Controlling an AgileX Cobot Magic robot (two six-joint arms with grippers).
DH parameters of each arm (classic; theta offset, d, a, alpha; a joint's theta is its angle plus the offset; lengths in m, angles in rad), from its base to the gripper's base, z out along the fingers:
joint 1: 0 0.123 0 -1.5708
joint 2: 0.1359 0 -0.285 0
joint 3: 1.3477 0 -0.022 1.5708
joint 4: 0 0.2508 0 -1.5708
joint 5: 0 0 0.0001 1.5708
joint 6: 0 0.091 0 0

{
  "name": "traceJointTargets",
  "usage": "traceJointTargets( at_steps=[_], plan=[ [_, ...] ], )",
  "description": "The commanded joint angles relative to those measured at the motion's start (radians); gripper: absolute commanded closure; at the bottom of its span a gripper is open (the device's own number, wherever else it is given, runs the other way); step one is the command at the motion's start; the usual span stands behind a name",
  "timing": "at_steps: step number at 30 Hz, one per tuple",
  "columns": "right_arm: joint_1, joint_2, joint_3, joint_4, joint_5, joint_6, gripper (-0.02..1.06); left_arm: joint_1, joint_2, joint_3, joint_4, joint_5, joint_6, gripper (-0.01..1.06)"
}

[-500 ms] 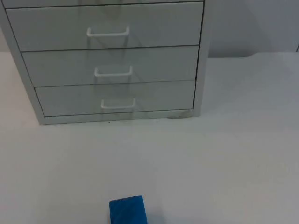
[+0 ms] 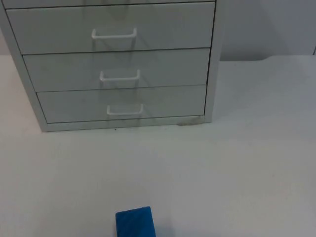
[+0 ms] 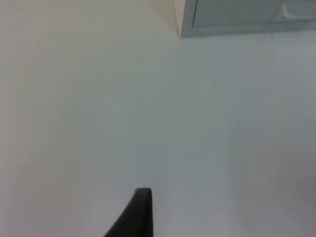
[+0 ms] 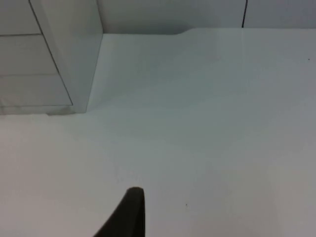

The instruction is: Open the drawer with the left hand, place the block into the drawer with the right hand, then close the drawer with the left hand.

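Note:
A grey drawer cabinet (image 2: 210, 74) stands at the back of the white table. Its three visible drawers are all shut: the upper (image 2: 168, 27), the middle (image 2: 173, 69) and the bottom one (image 2: 173, 101), each with a white handle (image 2: 124, 109). A blue block (image 2: 135, 222) lies near the table's front edge, well in front of the cabinet and partly cut off by the picture's edge. My left gripper (image 3: 140, 212) hangs over bare table, with the cabinet's lower corner (image 3: 237, 19) far ahead. My right gripper (image 4: 131, 210) moves over bare table beside the cabinet's side wall (image 4: 74, 54).
The white table (image 2: 247, 163) stretches wide between cabinet and block and to the cabinet's right. A grey partition wall (image 2: 266, 24) closes the back.

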Motion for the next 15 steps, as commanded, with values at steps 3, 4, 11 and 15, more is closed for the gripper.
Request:
traceJointTargets(
  at_steps=[3, 4, 11, 15],
  plan=[
    [-0.006, 0.164, -0.016, -0.002, -0.089, -0.003, -0.01, -0.007, 0.133, 0.003, -0.014, -0.011, -0.001, 0.0],
    [-0.006, 0.2, -0.022, -0.002, -0.103, -0.003, -0.01, -0.007, 0.166, -0.003, -0.014, -0.013, -0.001, 0.0],
    [-0.006, 0.418, -0.036, -0.002, -0.145, -0.003, -0.01, -0.007, 0.32, -0.037, -0.011, -0.156, 0.013, 0.0],
    [-0.006, 0.499, -0.036, -0.002, -0.145, -0.03, -0.01, -0.007, 0.393, -0.037, -0.009, -0.227, 0.013, 0.0]
  ],
)
